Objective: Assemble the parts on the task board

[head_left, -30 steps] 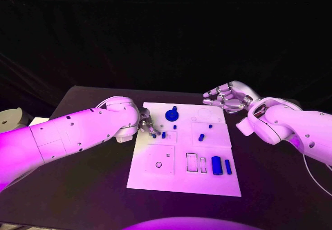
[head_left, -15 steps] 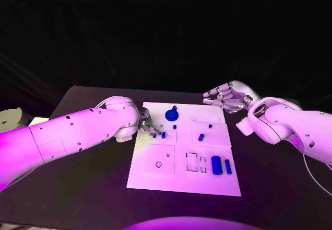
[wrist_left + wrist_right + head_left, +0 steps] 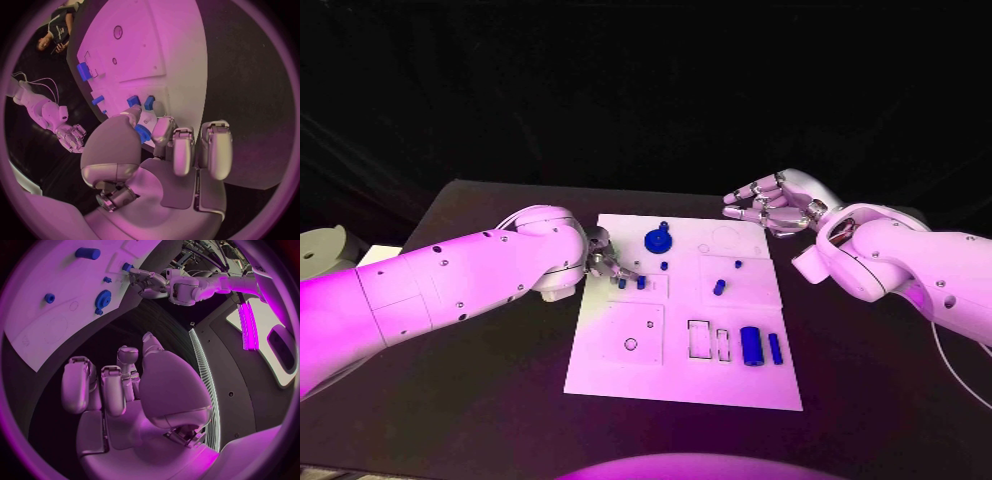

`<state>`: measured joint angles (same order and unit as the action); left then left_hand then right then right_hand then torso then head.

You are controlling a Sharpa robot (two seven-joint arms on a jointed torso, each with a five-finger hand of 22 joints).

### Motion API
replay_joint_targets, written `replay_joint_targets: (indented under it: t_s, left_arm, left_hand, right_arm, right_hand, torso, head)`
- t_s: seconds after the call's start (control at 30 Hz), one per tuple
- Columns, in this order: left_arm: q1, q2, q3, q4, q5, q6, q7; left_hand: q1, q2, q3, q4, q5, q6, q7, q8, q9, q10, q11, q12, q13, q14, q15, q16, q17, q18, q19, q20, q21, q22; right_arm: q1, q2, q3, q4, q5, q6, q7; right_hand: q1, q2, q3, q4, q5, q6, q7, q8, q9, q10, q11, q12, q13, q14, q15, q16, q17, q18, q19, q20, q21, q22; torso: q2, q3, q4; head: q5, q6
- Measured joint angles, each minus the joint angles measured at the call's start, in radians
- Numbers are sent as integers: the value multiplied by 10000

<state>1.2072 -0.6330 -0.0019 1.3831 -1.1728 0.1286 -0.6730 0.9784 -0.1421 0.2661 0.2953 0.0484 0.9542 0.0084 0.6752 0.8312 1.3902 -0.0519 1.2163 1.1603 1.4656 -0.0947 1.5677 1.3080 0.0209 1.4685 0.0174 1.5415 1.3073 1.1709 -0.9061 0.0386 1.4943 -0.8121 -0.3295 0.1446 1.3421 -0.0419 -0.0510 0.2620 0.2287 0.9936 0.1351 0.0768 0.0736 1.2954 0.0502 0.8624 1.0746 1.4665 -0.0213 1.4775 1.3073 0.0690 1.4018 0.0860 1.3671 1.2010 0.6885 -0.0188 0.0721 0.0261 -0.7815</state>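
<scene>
**Pinching a small peg at the board's left edge, with plenty that could slip**

Working left to right: the left hand (image 3: 602, 257) is down at the task board's (image 3: 678, 375) left edge, near its far end, and the left wrist view shows its fingertips (image 3: 147, 129) holding nothing. Two blue pegs (image 3: 141, 102) stand just beyond them. That's the worry here: the crowded fingers could knock those neighbouring pegs.

Moving across, the blue gear (image 3: 658, 239) sits near the board's far edge, a small blue piece (image 3: 720, 286) lies mid-board, and the blue cylinder (image 3: 751, 345) and slim blue bar (image 3: 776, 347) rest towards the near right corner, all apart from either hand.

Over on the right, the right hand (image 3: 773, 203) hovers off the board's far right corner, fingers curled in and holding nothing. If the board shifts under the left hand's push, nothing is bracing it.
</scene>
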Motion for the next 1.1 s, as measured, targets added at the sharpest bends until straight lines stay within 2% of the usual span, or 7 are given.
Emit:
replay_joint_targets:
  t_s: [0.47, 0.63, 0.7, 0.8, 0.9, 0.97, 1.1]
  left_arm:
    - [-67, -363, -36, 240, 674, -1533, 76]
    - [-67, -445, -32, 329, 805, -2057, 329]
    - [-67, -448, -32, 351, 836, -2257, 606]
    - [-64, -417, -34, 358, 863, -2562, 1398]
    - [-60, -265, -37, 297, 822, -2797, 2507]
    - [-60, -112, -38, 218, 665, -2918, 3309]
    - [-58, 138, -39, -14, 206, -3078, 4412]
  left_hand:
    - [-697, 379, -857, -15, 0, -207, 123, -94, 66, -122, 66, -218, -287, 0, 0, 0, -2, 10, 0, 1, -472, 0]
    - [-206, 864, -620, -22, 48, -922, 323, -275, 58, -1272, 237, -1597, -1768, 16, 28, -66, -2, 373, -129, 16, -2144, -18]
    - [431, 772, -385, -137, 89, -1402, 523, -428, -32, -2476, 417, -2946, -3152, 8, 212, -860, -3, 807, -914, 123, -3877, -1002]
    - [1901, 462, 51, -448, 88, -2101, 913, -654, -290, -3831, 771, -3857, -3923, -556, 566, -2817, -563, 1370, -2502, 383, -7219, -3522]
    - [3220, 344, 677, -730, 88, -2639, 1379, -1360, -1001, -5054, 1255, -4955, -4709, -2275, 919, -5436, -2824, 1430, -3404, 715, -8961, -4744]
    - [3847, 15, 964, -908, 88, -2762, 1608, -2096, -1775, -5503, 1497, -5980, -5556, -3228, 1183, -6995, -4192, 1431, -3635, 914, -9625, -5231]
    - [4447, -422, 1100, -1079, 87, -2295, 1662, -3075, -2979, -5395, 1609, -7180, -6817, -3311, 1272, -7823, -4990, 1512, -3483, 1095, -10299, -5830]
  right_arm:
    - [-2, -2, -2, -21, -2, 1, 2]
    - [-3, -7, -5, -23, -8, 1, 2]
    - [-3, -7, -5, -23, -10, 1, 2]
    - [-3, -7, -5, -23, -12, 1, 2]
    - [-3, -5, -6, -23, -15, 1, 2]
    - [-3, 1, -7, -24, -18, 1, 2]
    - [-5, 16, -7, -29, -21, 0, 2]
  right_hand:
    - [0, 0, 0, 0, -1, 0, 0, 0, 0, 0, 0, 0, 1, 0, 0, 0, 7, 0, 0, 0, 0, 0]
    - [0, 0, 1, -1, -1, 0, 0, 0, -1, 0, 0, 0, 1, 0, 0, 0, 7, 0, 0, 0, 0, 0]
    - [0, 0, 1, -1, -1, 0, 0, 0, 0, 0, 0, 0, 1, 0, 0, 0, 6, 0, 0, 0, 0, 0]
    - [0, 0, -1, 1, -1, 0, 0, 0, -1, 0, 0, 0, 1, 0, 0, 0, 6, -1, 0, 0, 0, 1]
    - [0, 0, -29, 29, -1, 0, 0, 0, 0, 0, 0, 0, 1, 0, 0, 0, 6, 0, 0, 0, 0, 0]
    - [0, 0, -38, 20, -1, 0, 0, 0, -1, 0, 0, 0, 1, 0, 0, 0, 5, 0, 0, 0, 0, 1]
    - [0, 0, -56, 2, -1, 0, 0, 0, 0, 0, 0, 0, 1, 0, 0, 0, 5, 0, 0, 0, 0, 0]
  torso:
    - [7, -3, -5]
    - [7, -4, 1]
    - [7, -4, 6]
    - [6, -3, 7]
    - [7, -4, 5]
    - [7, -3, 0]
    - [7, -3, -8]
  head:
    - [-41, 34]
    - [-52, 35]
    - [-53, 44]
    - [-54, 56]
    - [-50, 66]
    - [-49, 80]
    - [-61, 102]
